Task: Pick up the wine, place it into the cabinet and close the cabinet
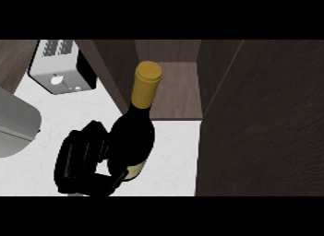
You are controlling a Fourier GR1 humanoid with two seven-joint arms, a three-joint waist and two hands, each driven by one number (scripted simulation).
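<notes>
Head view: toaster (61, 67) left of wine (135, 133), cabinet (174, 87).

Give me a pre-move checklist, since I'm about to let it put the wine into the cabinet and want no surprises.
1. Wine bottle held: ok, one hand is curled round its lower body; which hand, cannot tell.
2. Bottle neck aimed at the cabinet opening: ok.
3. Cabinet open: ok, the door stands open at the right.
4. Shelf space free: ok for the part in view.
5. Toaster out of the path: ok, off to the left.
6. Other hand out of the way: cannot tell, not in view.
</notes>
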